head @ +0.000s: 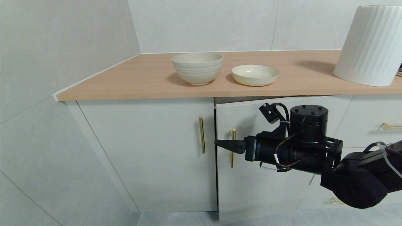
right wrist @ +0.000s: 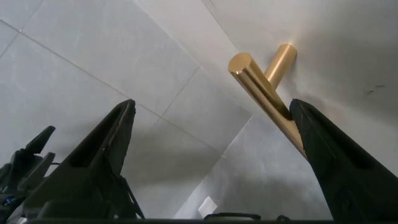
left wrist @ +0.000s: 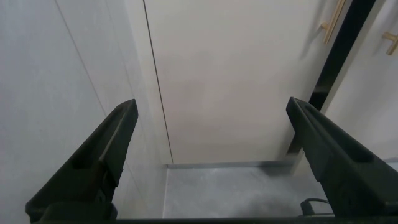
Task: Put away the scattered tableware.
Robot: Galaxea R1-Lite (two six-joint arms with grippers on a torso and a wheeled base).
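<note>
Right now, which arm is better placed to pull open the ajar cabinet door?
Right. The right hand, open, is at that door's gold handle, the bar between its fingers. The left hand faces the other door, low, near the floor.

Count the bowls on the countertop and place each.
2, both on the countertop: the deep ribbed bowl left of the shallow bowl, close but not touching. The white container could hide more.
</note>
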